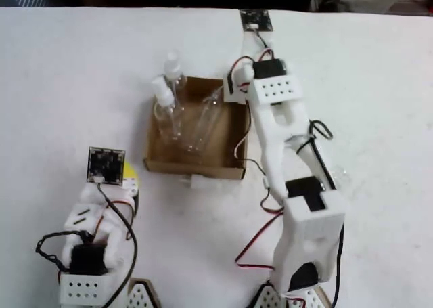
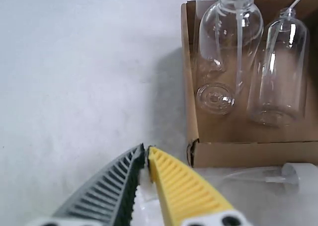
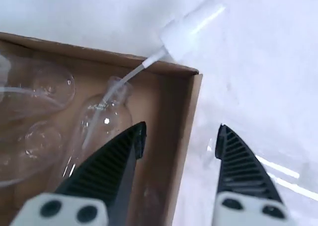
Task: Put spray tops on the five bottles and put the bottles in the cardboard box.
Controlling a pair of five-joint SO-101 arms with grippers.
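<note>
The cardboard box point(image 1: 157, 160) sits mid-table with three clear bottles lying in it. Two bottles point(image 1: 169, 115) carry white spray tops point(image 1: 162, 91) that stick out past the far wall. The third bottle point(image 3: 102, 121) has a spray top point(image 3: 191, 25) resting loosely, its tube in the neck and its head outside the box rim point(image 3: 191, 102). My right gripper point(image 3: 180, 136) is open, straddling that box wall near the far right corner point(image 1: 233, 84). My left gripper point(image 2: 145, 154) is shut and empty, low on the table left of the box point(image 2: 191, 112). A loose spray top point(image 2: 280, 174) lies by the box's front wall.
The loose spray top point(image 1: 195, 181) lies just in front of the box. The right arm point(image 1: 284, 139) stretches along the box's right side. Open white table lies to the left and far side.
</note>
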